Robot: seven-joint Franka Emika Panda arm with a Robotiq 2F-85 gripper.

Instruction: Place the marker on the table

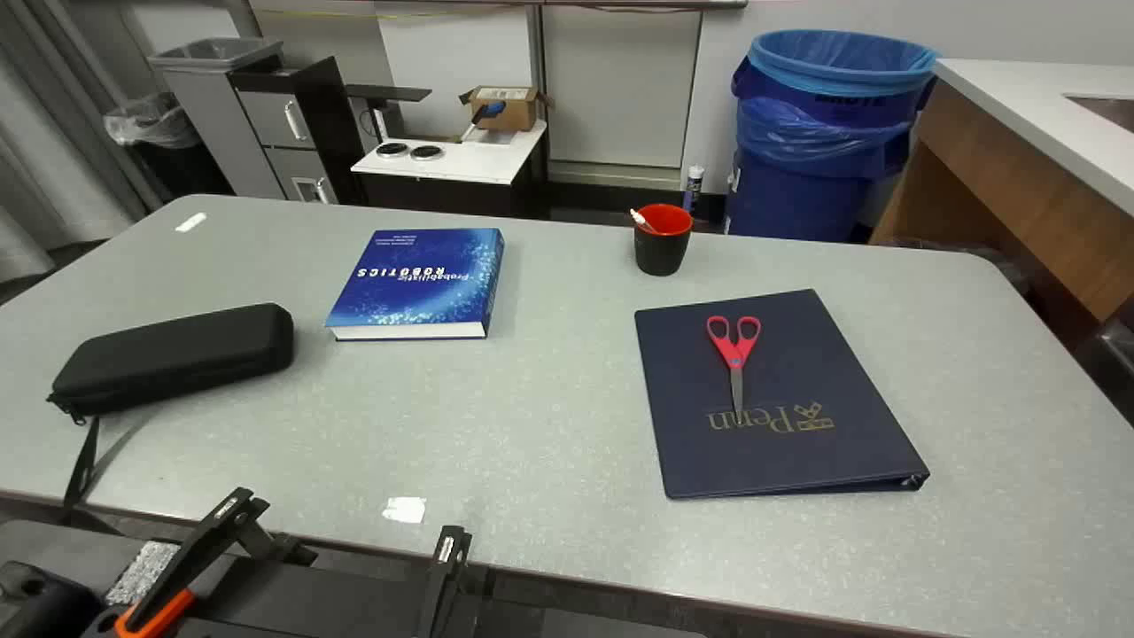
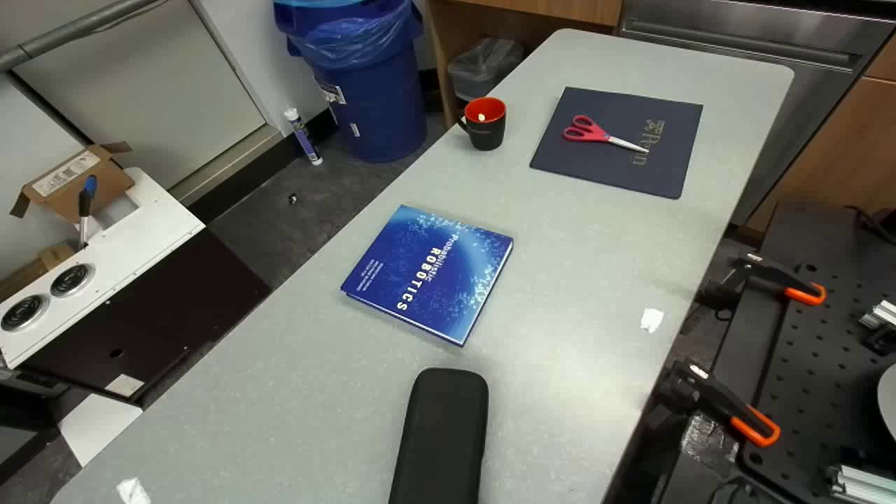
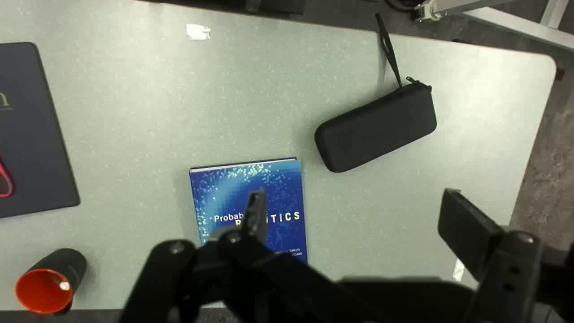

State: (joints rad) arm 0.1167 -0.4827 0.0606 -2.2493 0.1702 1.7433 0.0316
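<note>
The claw [image 3: 354,195] is released, its jaws spread wide above the surface [image 1: 549,425]. In an exterior view, the marker [image 1: 639,218] leans in the black mug [image 1: 660,257] near the navy folder [image 1: 824,372], its pale end jutting past the rim

table [image 1: 549,408]: smooth | case [image 1: 177,354]: matt | scissor blades [image 1: 737,390]: metal | bin liner [image 1: 819,133]: glossy plastic

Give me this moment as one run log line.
tool: open, empty | marker: poking out of red-lined black mug | placement on table: not yet done
</note>
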